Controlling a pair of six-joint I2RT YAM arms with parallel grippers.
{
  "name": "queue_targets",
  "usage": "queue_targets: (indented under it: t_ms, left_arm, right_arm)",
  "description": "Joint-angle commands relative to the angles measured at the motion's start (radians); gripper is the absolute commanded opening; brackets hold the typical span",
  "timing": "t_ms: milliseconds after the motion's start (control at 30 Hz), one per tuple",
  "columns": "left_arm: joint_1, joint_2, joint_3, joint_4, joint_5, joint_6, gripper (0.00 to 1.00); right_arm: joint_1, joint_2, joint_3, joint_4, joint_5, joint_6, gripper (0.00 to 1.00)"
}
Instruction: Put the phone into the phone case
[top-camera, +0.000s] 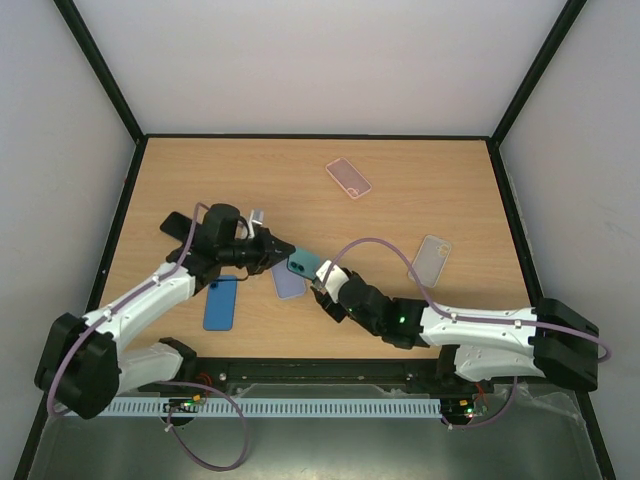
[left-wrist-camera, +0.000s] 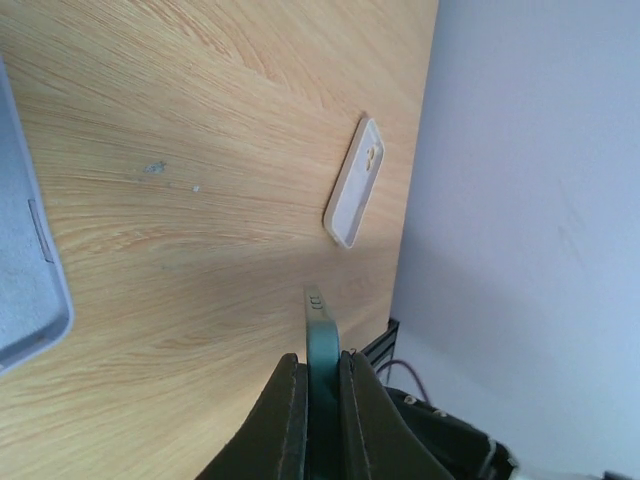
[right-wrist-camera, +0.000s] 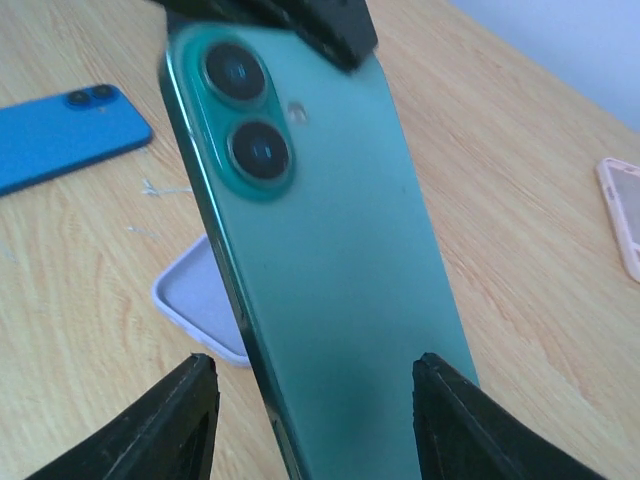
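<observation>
The left fingers (left-wrist-camera: 285, 415) are clamped on one edge of the teal-green glossy smartphone (right-wrist-camera: 330, 250), holding it above the wooden surface (top-camera: 420, 190). The right fingers (right-wrist-camera: 175, 430) stand wide apart either side of its lower end, gripping nothing. The lilac soft phone case (top-camera: 288, 283) lies just beneath.

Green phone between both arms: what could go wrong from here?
1. The left gripper pinches the green phone only at its camera end, so it may pivot or slip.
2. The right gripper stands open around it; if the left releases early, the phone could drop and miss the lavender case.
</observation>
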Motion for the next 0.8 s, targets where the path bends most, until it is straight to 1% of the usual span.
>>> queue_targets:
  t_ms: [0,67,167,233,333,433,467,600,667,700,767]
  left_arm:
    - [0.008,-0.083,0.001,-0.019,-0.052,-0.14,0.03]
    - [0.009,-0.124,0.002,-0.046,-0.084,-0.164,0.03]
    - [0.01,-0.183,-0.002,-0.083,-0.122,-0.206,0.03]
    - [0.01,-0.211,-0.008,-0.092,-0.118,-0.236,0.03]
    - [0.01,-0.243,-0.019,-0.106,-0.114,-0.28,0.03]
    - [0.01,-0.263,-0.02,-0.131,-0.121,-0.294,0.03]
    - [0.01,-0.267,-0.019,-0.139,-0.122,-0.298,0.03]
    - [0.01,-0.291,-0.027,-0.155,-0.128,-0.304,0.03]
    - [0.01,-0.314,-0.032,-0.158,-0.146,-0.313,0.03]
    - [0.01,-0.325,-0.036,-0.16,-0.155,-0.321,0.04]
    - [0.011,-0.348,-0.047,-0.146,-0.178,-0.325,0.17]
  right_arm:
    - [0.026,0.024,-0.019,0.067,0.143,-0.11,0.51]
    - [0.046,0.04,-0.024,0.102,0.234,-0.15,0.49]
    - [0.066,0.076,-0.019,0.153,0.341,-0.197,0.4]
    - [0.088,0.096,-0.021,0.196,0.411,-0.241,0.34]
    - [0.125,0.119,-0.04,0.282,0.484,-0.325,0.29]
    - [0.143,0.128,-0.051,0.357,0.516,-0.373,0.21]
    - [0.145,0.129,-0.053,0.369,0.518,-0.376,0.17]
    - [0.153,0.124,-0.054,0.376,0.519,-0.379,0.03]
    - [0.156,0.122,-0.054,0.363,0.52,-0.366,0.02]
    - [0.156,0.12,-0.053,0.353,0.517,-0.352,0.02]
    - [0.156,0.109,-0.051,0.328,0.505,-0.31,0.02]
